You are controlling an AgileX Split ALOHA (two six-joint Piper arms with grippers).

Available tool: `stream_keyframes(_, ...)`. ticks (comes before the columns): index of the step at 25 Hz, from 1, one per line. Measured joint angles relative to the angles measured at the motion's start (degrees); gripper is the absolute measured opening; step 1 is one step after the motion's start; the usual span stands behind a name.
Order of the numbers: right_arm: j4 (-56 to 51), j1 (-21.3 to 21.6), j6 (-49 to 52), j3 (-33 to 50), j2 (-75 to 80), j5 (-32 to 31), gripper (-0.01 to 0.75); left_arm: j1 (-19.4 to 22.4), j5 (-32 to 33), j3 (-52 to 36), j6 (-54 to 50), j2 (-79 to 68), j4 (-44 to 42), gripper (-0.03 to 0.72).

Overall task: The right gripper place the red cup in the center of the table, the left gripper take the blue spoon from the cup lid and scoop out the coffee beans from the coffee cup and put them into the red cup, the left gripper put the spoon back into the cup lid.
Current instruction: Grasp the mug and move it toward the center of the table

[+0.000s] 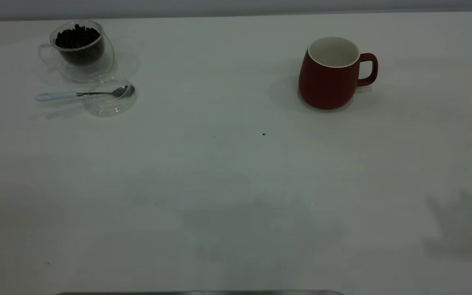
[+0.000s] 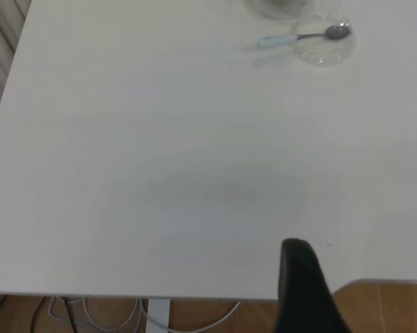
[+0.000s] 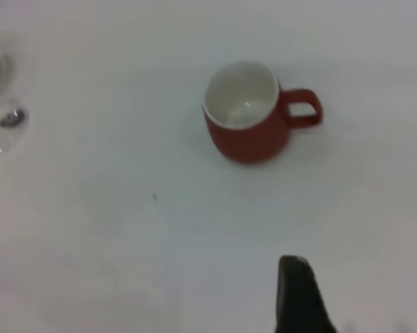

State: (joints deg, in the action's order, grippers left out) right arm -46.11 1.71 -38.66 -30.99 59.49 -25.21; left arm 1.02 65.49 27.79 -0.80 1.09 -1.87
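The red cup [image 1: 331, 76] stands upright and empty on the right part of the white table [image 1: 236, 184], handle to the right; it also shows in the right wrist view [image 3: 248, 118]. The coffee cup [image 1: 81, 48], holding coffee beans [image 1: 77, 37], stands at the far left. Just in front of it lies the cup lid [image 1: 111, 98] with the blue spoon [image 1: 81, 94] resting across it, bowl on the lid, handle pointing left. The left wrist view shows the spoon [image 2: 305, 36] and lid [image 2: 324, 43] far off. The left gripper [image 2: 296, 244] hangs over the table's near edge. The right gripper [image 3: 293, 260] is short of the red cup.
A few tiny dark specks [image 1: 264, 134] lie on the table's middle. The table's near edge, wooden floor and cables [image 2: 90, 312] show in the left wrist view. Neither arm shows in the exterior view.
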Motion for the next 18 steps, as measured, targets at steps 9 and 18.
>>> stream_keyframes(9, -26.21, 0.00, -24.05, -13.78, 28.75, 4.39, 0.474, 0.00, 0.00, 0.00, 0.00, 0.00, 0.00, 0.493)
stream_keyframes(18, -31.34, 0.00, -27.10, -27.61, 52.63, 8.90, 0.469, 0.00, 0.00, 0.00, 0.00, 0.00, 0.00, 0.493)
